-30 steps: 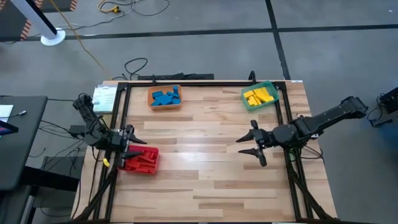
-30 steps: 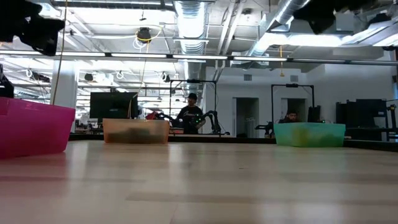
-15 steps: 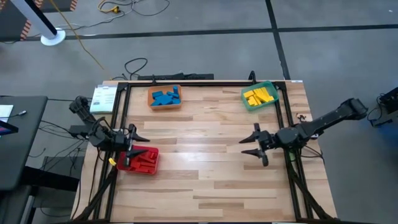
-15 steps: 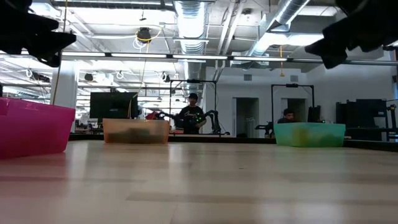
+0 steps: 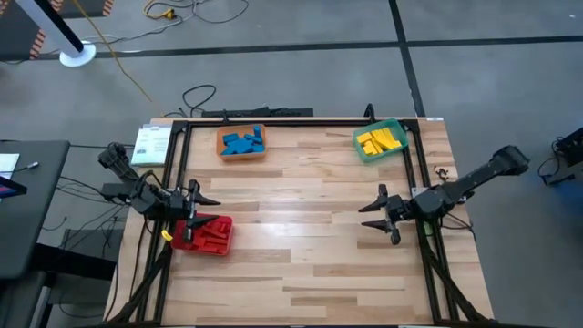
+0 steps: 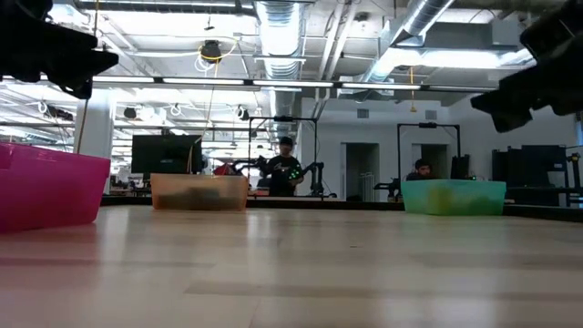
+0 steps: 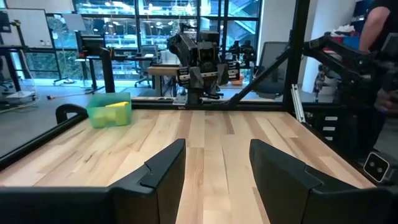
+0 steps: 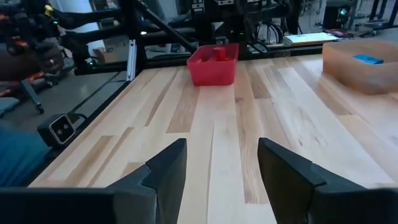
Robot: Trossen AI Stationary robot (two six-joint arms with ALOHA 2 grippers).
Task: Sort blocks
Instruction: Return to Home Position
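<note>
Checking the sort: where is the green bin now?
High view: the green bin holding yellow blocks sits at the table's far right corner, right of the orange bin.

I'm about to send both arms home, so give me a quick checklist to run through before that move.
1. The left hand is open with nothing between its fingers: ok.
2. The right hand is open with nothing between its fingers: ok.
3. In the low view the left hand hangs well above the red bin: ok.
4. No loose block shows on the table: ok.
5. The red blocks lie in the red bin, the blue blocks in the orange bin, and the yellow blocks in the green bin: ok.
</note>
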